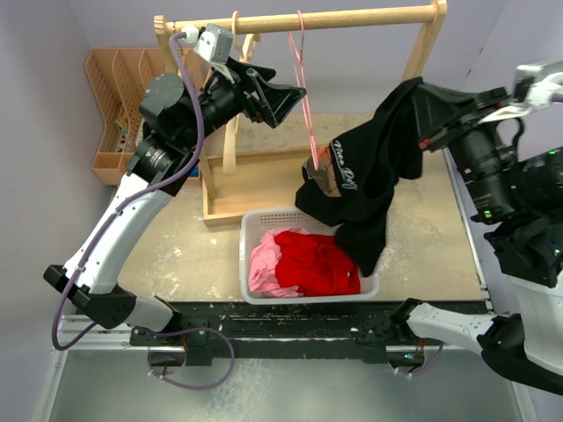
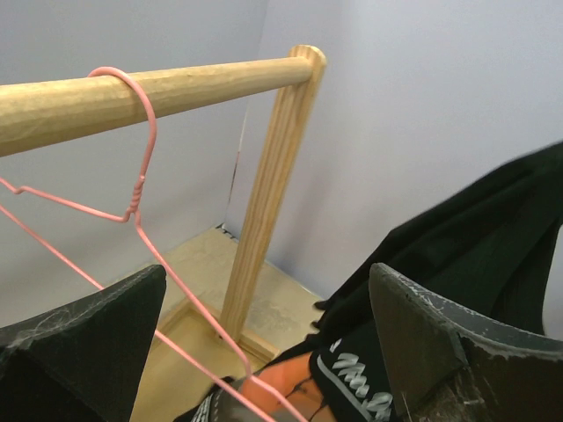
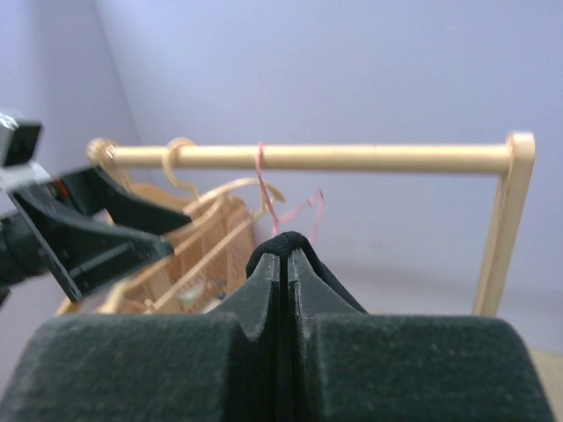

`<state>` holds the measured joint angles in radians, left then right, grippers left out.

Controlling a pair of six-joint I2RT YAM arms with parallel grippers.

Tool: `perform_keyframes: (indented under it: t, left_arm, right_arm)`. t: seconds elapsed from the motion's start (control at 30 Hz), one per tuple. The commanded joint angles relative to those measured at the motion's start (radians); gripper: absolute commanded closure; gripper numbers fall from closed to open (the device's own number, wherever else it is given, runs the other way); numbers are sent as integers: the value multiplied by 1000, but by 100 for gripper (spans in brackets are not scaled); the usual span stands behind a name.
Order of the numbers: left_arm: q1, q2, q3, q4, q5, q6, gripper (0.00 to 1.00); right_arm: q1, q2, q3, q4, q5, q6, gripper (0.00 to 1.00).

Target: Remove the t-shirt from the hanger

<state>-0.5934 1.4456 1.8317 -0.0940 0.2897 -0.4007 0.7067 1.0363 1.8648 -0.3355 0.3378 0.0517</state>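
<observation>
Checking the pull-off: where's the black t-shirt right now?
Top view, right of centre: the black t-shirt hangs from the shut right pincer, just right of the pink hanger, its hem dangling over the right side of the white basket.

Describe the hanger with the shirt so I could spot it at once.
Find the light wooden clothes rail at the back. Hooked over its bar near the middle hangs a thin pink wire hanger, its lower end reaching the black t-shirt. The wooden hangers farther left are thick and pale.
</observation>
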Motion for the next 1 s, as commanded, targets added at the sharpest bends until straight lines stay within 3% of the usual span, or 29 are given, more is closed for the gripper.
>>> perform_keyframes:
  t: [0.0, 0.17, 0.4, 0.97]
  left_arm:
    - [1, -71, -26, 23, 46, -16, 1]
    - [1, -96, -36, 1, 47, -9, 1]
    - [1, -115, -63, -17, 43, -2, 1]
    - [1, -140, -109, 1, 26, -3, 1]
  right_arm:
    - [4, 43, 173, 136, -129, -26, 100]
    - [4, 136, 343, 136, -211, -2, 100]
    - [5, 190, 437, 185, -312, 61, 100]
    - [5, 188, 395, 197, -353, 122, 100]
